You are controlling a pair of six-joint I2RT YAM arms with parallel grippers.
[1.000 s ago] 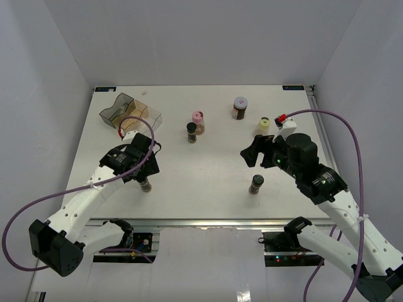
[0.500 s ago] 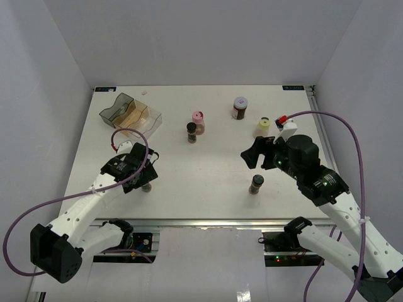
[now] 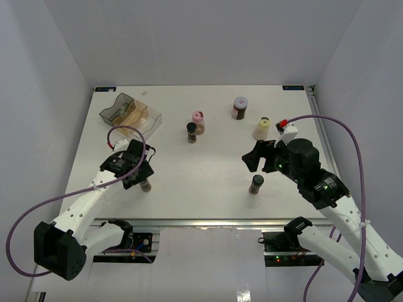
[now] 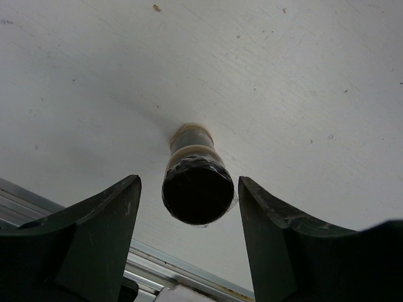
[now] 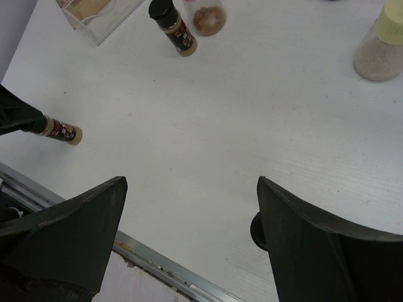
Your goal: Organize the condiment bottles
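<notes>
Black-capped jar (image 4: 198, 198) is standing upright between the spread fingers (image 4: 104, 226) of the left gripper (image 4: 189, 181), untouched, on the arms' side of the clear bin (image 3: 129, 113). Right gripper (image 5: 189, 185) is hanging wide open, gripping nothing, with a second black-capped jar (image 3: 256, 184) standing just beside it.

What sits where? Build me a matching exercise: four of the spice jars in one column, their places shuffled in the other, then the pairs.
1 pink-capped clear jar
2 wide grey-lidded red-label jar
3 pale yellow jar
4 black-capped dark jar

A between the open fingers of the left gripper
B farthest back
C farthest right of the jars
D beside a second black-capped jar

Pairs: 1-D, 2-B, 3-C, 4-A
</notes>
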